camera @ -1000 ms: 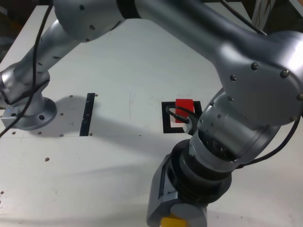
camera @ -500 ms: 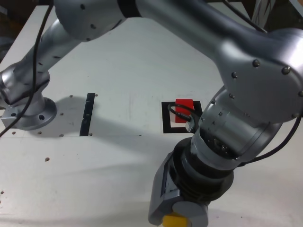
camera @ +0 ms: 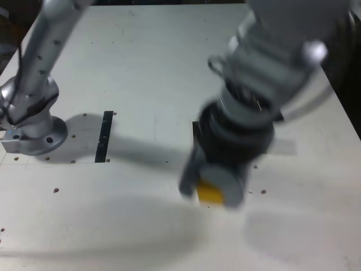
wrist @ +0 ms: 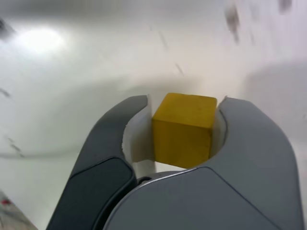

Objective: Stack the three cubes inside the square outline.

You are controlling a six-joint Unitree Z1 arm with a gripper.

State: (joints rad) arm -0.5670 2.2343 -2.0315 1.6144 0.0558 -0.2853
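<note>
The grey gripper (wrist: 184, 139) clenches the small matte yellow cube (wrist: 183, 129), carrying it; next, placement toward twelve o'clock, presumably.

motion-blurred arm (camera: 265, 73), soft shadows on white table (camera: 141, 68), glare patch, blurred wrist background

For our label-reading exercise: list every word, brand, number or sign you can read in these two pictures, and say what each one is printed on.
None: no readable text in either view.
The yellow cube between the fingers has plain faces.
The blurred arm housing shows no legible marking.
The table carries only a black tape strip, specks and small holes, no writing.
</note>
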